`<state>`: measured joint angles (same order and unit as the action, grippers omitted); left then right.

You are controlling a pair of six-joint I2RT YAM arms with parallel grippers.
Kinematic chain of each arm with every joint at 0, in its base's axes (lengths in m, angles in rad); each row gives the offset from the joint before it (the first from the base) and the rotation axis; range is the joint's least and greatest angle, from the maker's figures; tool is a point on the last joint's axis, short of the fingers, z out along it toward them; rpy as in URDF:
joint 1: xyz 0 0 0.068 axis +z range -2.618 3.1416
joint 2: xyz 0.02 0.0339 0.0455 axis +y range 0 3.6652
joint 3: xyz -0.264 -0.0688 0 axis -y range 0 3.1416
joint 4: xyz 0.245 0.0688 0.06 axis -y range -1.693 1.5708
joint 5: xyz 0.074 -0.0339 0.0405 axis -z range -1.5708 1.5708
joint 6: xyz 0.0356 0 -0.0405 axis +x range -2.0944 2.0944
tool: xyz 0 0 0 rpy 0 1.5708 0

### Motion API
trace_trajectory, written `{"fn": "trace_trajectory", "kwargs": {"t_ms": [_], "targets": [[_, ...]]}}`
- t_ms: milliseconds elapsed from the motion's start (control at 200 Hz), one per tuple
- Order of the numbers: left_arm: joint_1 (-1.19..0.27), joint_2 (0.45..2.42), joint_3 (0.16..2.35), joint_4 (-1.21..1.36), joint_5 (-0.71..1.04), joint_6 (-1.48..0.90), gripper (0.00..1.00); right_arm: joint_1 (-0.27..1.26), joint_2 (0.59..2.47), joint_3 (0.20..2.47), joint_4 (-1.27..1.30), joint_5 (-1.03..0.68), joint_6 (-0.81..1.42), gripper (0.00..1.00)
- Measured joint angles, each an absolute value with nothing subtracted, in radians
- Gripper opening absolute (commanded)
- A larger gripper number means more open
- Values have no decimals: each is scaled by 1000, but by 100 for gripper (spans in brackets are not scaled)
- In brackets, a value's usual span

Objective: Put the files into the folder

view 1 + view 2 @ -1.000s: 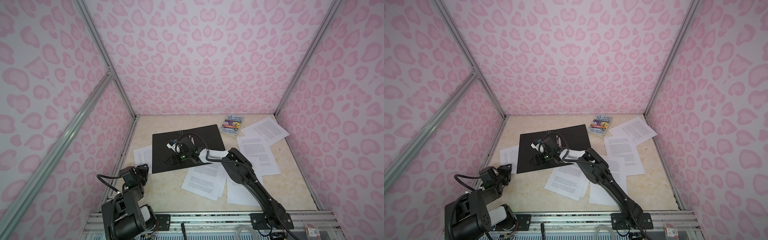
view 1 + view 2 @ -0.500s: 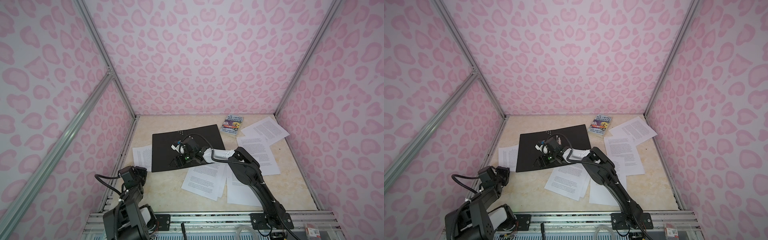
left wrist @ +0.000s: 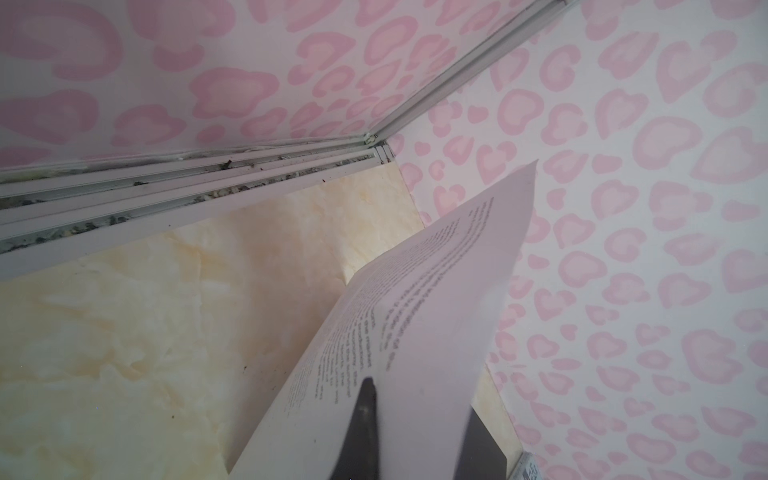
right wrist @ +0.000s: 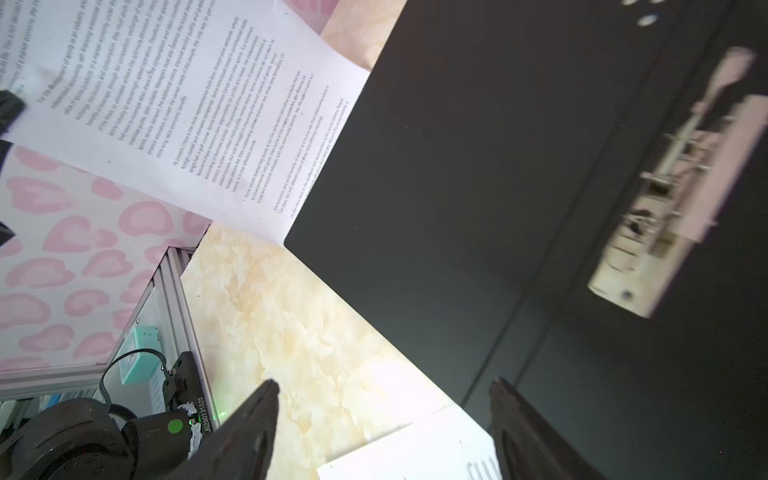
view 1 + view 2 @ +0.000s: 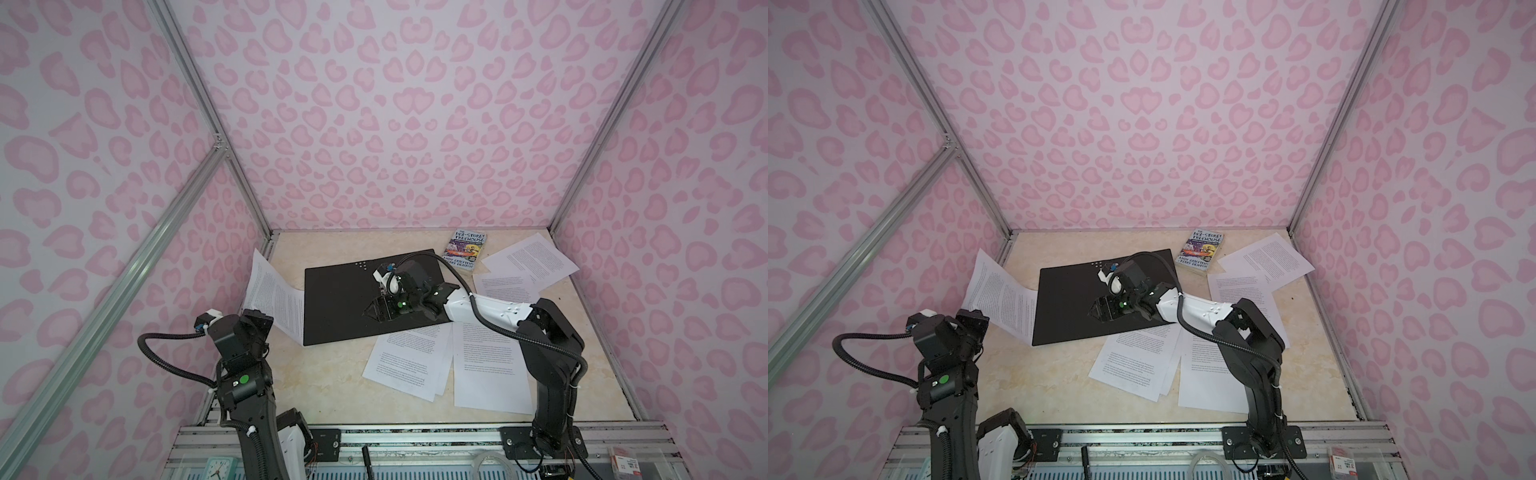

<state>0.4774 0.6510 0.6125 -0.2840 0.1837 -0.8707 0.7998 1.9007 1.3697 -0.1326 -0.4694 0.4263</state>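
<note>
The folder (image 5: 345,299) lies open on the table, black inside up, with its spine clip (image 4: 685,187) in the right wrist view. My left gripper (image 5: 259,322) is shut on one of the files, a printed white sheet (image 5: 270,291) that is lifted and tilted against the left wall. The sheet's other edge meets the folder's left edge. In the left wrist view one finger (image 3: 365,415) lies across that sheet (image 3: 415,311). My right gripper (image 5: 374,309) hovers open over the folder's middle, with nothing between its fingers (image 4: 266,407). Several more files (image 5: 409,361) lie near the folder's front right.
A paperback book (image 5: 467,249) lies at the back, right of the folder. More sheets (image 5: 530,262) overlap along the right side, under the right arm (image 5: 548,345). The pink patterned walls (image 5: 232,249) close in the table on three sides.
My left gripper has shut on the sheet at the left and raised it off the table. The right gripper's fingers have spread wider over the folder.
</note>
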Motion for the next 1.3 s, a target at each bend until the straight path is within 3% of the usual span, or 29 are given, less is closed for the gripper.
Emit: {"fn": "trace_trajectory", "kwargs": {"t_ms": [175, 425, 940, 1305], "targets": [[387, 692, 780, -332, 297, -799, 3, 723, 1778, 1274, -180, -445, 425, 80], [90, 781, 991, -345, 421, -704, 3, 573, 1639, 1127, -195, -451, 435, 80], [-342, 1011, 1110, -345, 576, -568, 4, 397, 1417, 937, -186, -443, 464, 81], [-336, 1257, 1066, -443, 318, -459, 3, 418, 1465, 945, -237, -386, 456, 82]]}}
